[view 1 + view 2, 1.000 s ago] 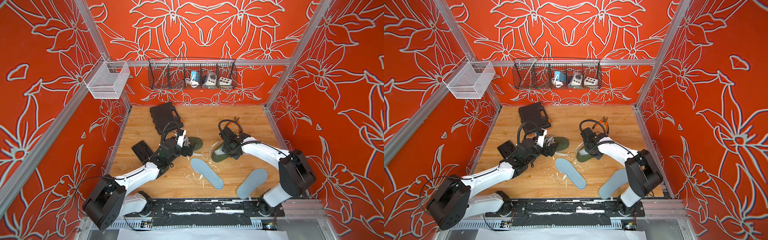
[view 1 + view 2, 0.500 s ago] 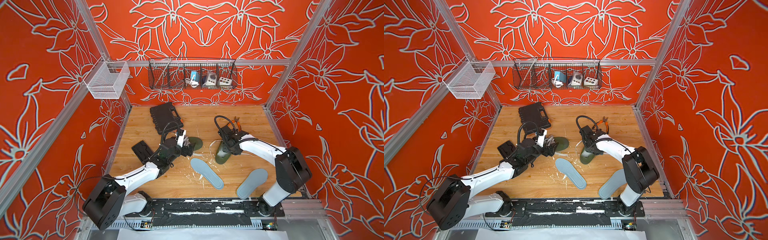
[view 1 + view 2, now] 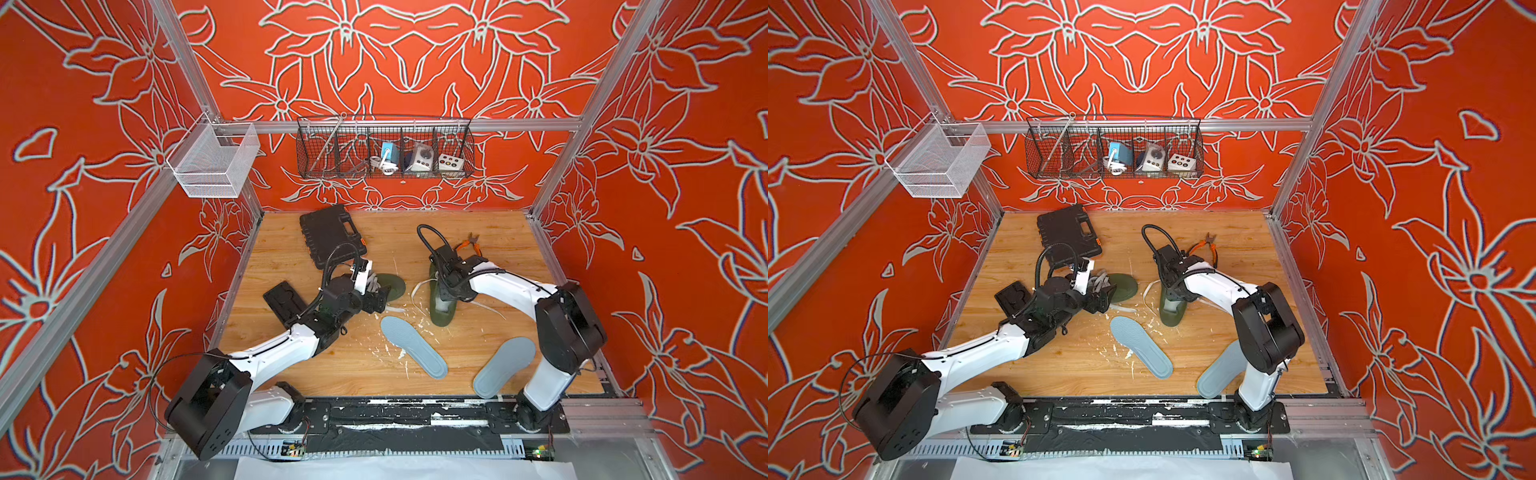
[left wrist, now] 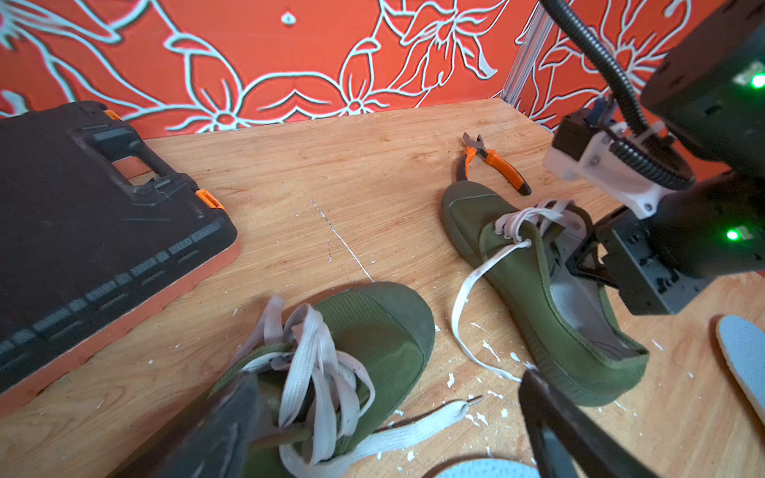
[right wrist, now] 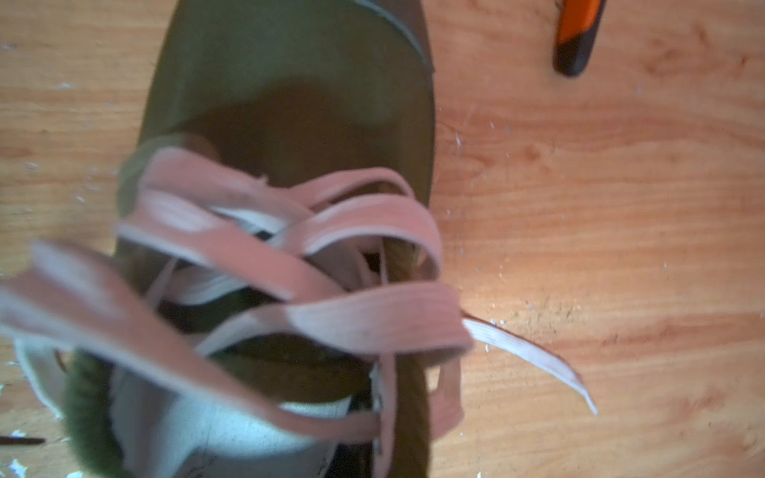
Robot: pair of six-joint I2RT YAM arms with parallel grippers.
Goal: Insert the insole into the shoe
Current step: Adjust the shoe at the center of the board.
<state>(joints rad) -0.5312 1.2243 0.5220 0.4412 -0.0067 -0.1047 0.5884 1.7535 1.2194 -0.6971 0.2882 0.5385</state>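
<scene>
Orange flowered walls box in a wooden floor (image 3: 395, 232) littered with white flecks. Both insoles lie flat on it, outside the shoes: the middle insole (image 3: 413, 347) and the right insole (image 3: 503, 365), near the right arm's base.

Your left claw (image 4: 389, 426) is spread wide, straddling the left shoe (image 4: 372, 327) at its lacing and gripping nothing. Your right claw (image 4: 581, 265) is closed, down at the mouth of the right shoe (image 4: 521, 281). Whether it pinches a lace or the tongue, I cannot tell.

You look to be readying a shoe, with no insole picked up yet. Get the laces (image 5: 289, 256) clear of the mouth first and pin the shoe with one claw. Then take the middle insole by its heel and feed it in toe-first, low and flat.
</scene>
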